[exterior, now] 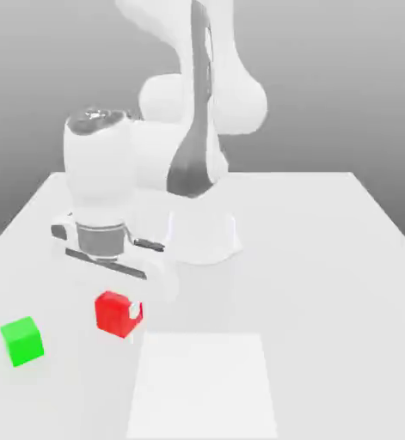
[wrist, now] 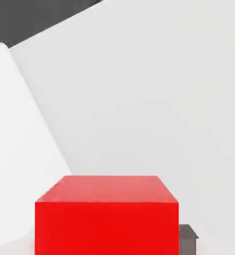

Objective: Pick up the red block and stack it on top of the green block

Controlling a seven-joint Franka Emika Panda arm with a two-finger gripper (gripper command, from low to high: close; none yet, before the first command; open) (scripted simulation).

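The red block [exterior: 113,313] sits between the fingers of my gripper [exterior: 118,316], low over the white table [exterior: 326,258] toward the exterior view's left. A white fingertip [exterior: 138,310] presses against the block's right side. The gripper is shut on the red block. In the hand view the red block [wrist: 107,214] looms close, with one dark finger pad [wrist: 188,238] showing beside it. The green block [exterior: 22,340] rests on the table to the left of the red block in the exterior view, a short gap away and slightly nearer the front edge.
The arm's white base [exterior: 204,236] stands behind the gripper at the table's middle. A lighter white square patch [exterior: 204,382] lies on the table in front, to the right of the red block.
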